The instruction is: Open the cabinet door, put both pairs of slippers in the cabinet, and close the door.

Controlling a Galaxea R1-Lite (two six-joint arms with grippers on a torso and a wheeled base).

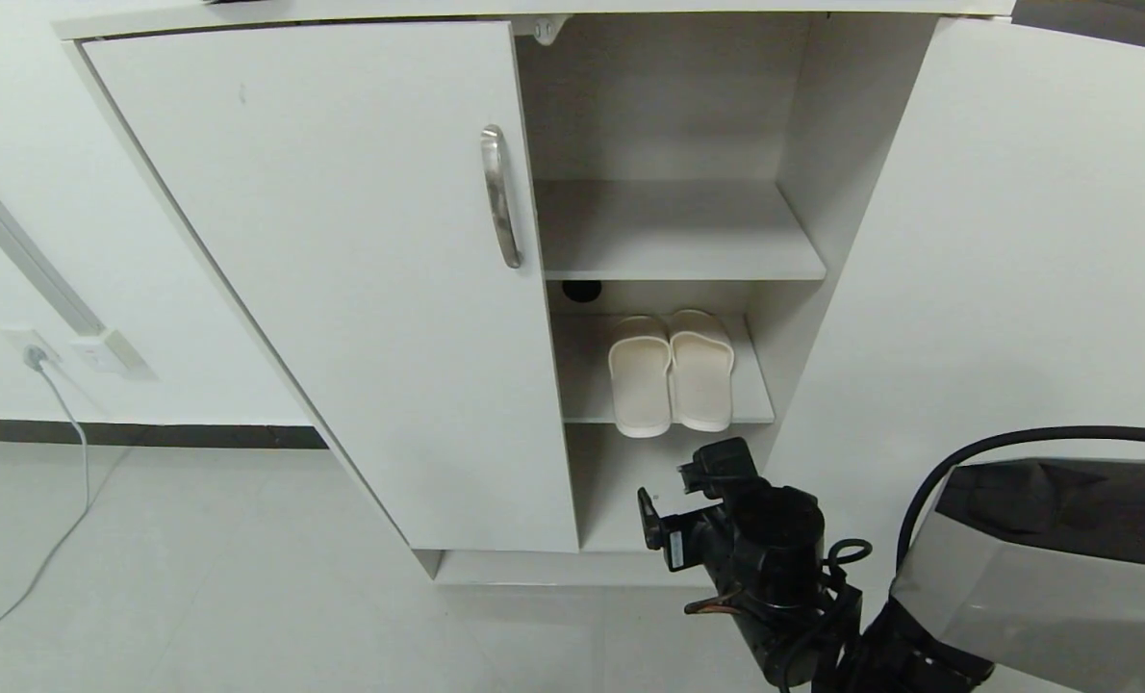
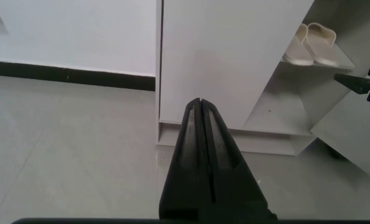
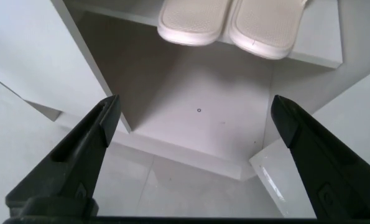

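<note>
Nearest, the right gripper (image 1: 685, 489) hangs low before the cabinet (image 1: 823, 125) opening, its fingers spread wide with nothing between them. The left gripper (image 2: 200, 109) sits over the floor, near the closed left door (image 1: 342, 289), with its fingers pressed together and empty. One pair of slippers (image 1: 671, 371) lies side by side on the middle shelf (image 1: 582, 380), near ends jutting just over its edge. They look light, soft and bendy, so pinching across a strap should hold best. The right door (image 1: 1015, 241) stands open and would likely swing shut from a gentle push.

wall socket (image 1: 26, 343) (plug in), grey cable (image 1: 85, 452) down to pale floor tiles (image 1: 197, 597), dark skirting strip (image 1: 130, 433)
</note>
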